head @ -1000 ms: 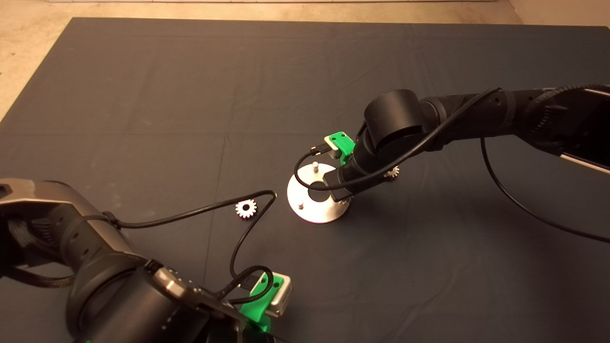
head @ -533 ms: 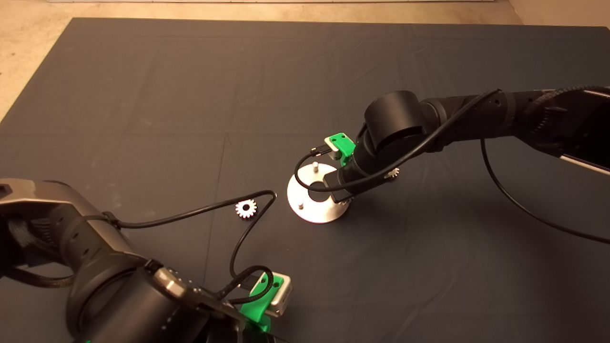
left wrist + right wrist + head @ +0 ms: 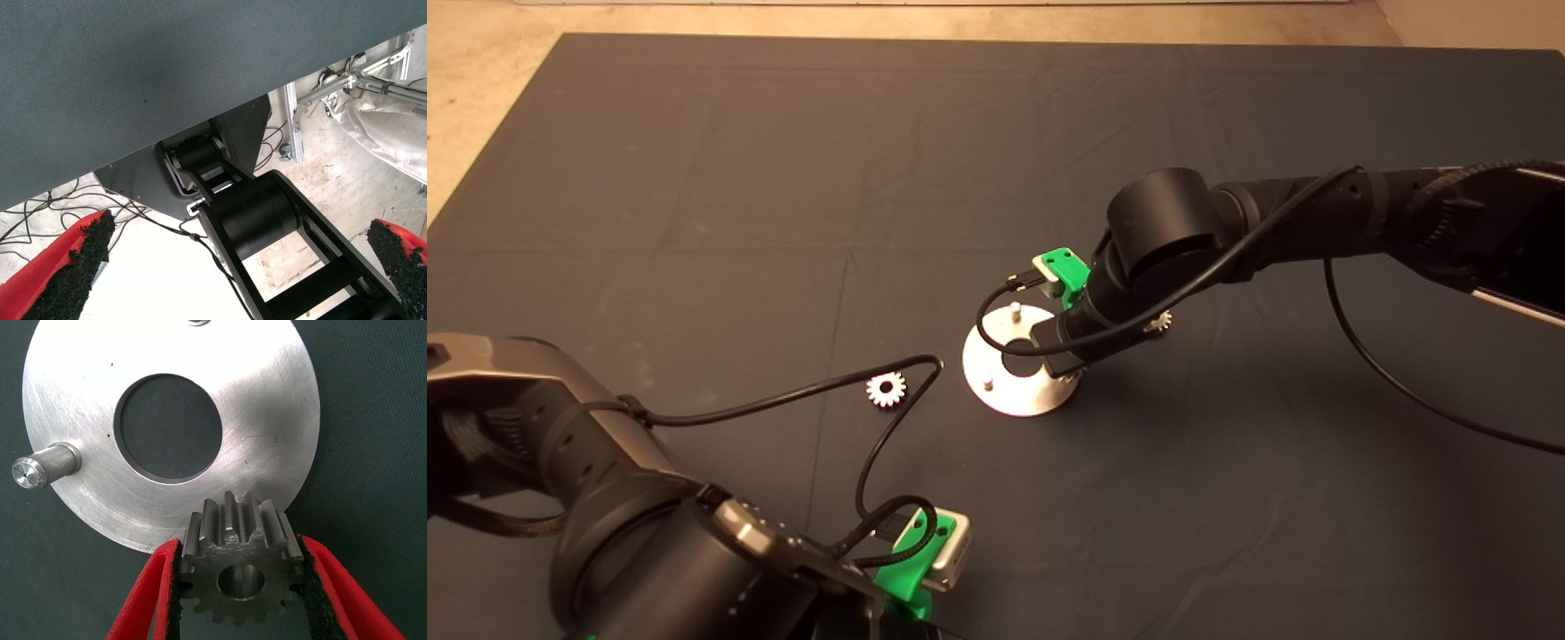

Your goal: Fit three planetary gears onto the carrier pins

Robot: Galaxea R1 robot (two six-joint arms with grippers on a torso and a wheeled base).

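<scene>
My right gripper [image 3: 239,550] is shut on a small steel planetary gear [image 3: 240,570], gripping its toothed rim over the edge of the shiny carrier disc [image 3: 267,420]. Two carrier pins show in the right wrist view, one [image 3: 43,467] standing free and one [image 3: 197,322] at the far rim. The held gear covers the spot where a third would stand. From above, the right wrist [image 3: 1085,320] hides that gear, and the disc [image 3: 1005,400] shows two bare pins [image 3: 1015,309] [image 3: 988,384]. A second gear [image 3: 886,388] lies on the mat left of the disc. A third [image 3: 1159,322] peeks out behind the right arm.
My left gripper [image 3: 233,260] is parked open at the mat's lower left edge [image 3: 920,560], and its wrist view shows the robot base and floor cables. A black cable [image 3: 871,444] loops from the left arm close to the loose gear.
The right arm has held still over the disc. The gears on the mat and the left arm have not moved.
</scene>
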